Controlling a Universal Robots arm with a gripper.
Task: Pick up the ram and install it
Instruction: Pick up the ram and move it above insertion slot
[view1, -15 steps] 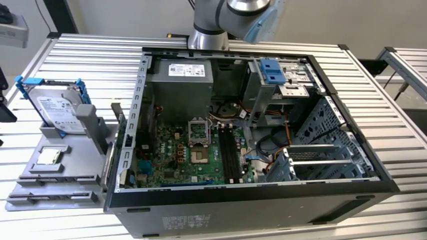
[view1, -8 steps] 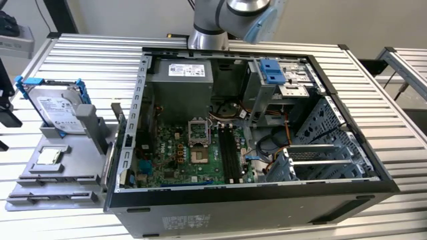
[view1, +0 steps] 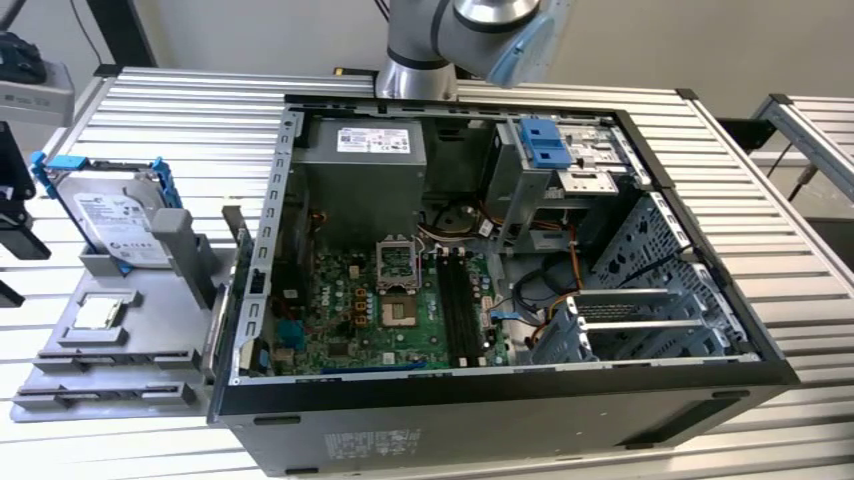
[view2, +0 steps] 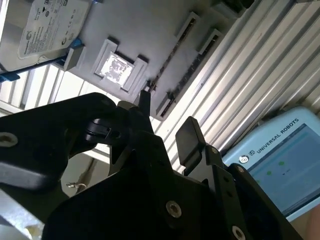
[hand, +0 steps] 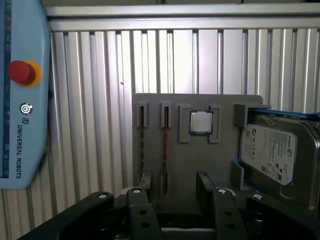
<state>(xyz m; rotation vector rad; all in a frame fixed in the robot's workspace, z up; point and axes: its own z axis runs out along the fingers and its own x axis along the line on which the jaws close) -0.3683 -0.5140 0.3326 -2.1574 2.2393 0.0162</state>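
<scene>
Silvery, perhaps aluminium, table (hand: 100, 100) beneath gripper (hand: 175, 182)

Stands at twelve o'clock of the exterior view as a silver arm (view1: 461, 30) with pale blue joint cap. In both wrist views, black gripper (hand: 174, 176), fingers (hand: 205, 182) spread apart, gripping nothing.

A robotics lab or test workshop is indicated — a ribbed aluminium table (view1: 747, 170) is seen carrying an opened computer case (view1: 534, 420) and a grey fixture plate (view1: 154, 310) for loose parts. An industrial robot arm (view1: 461, 35) is mounted behind the case, and a teach pendant (hand: 22, 125) with a red stop button (hand: 21, 72) is laid on the table.
</scene>
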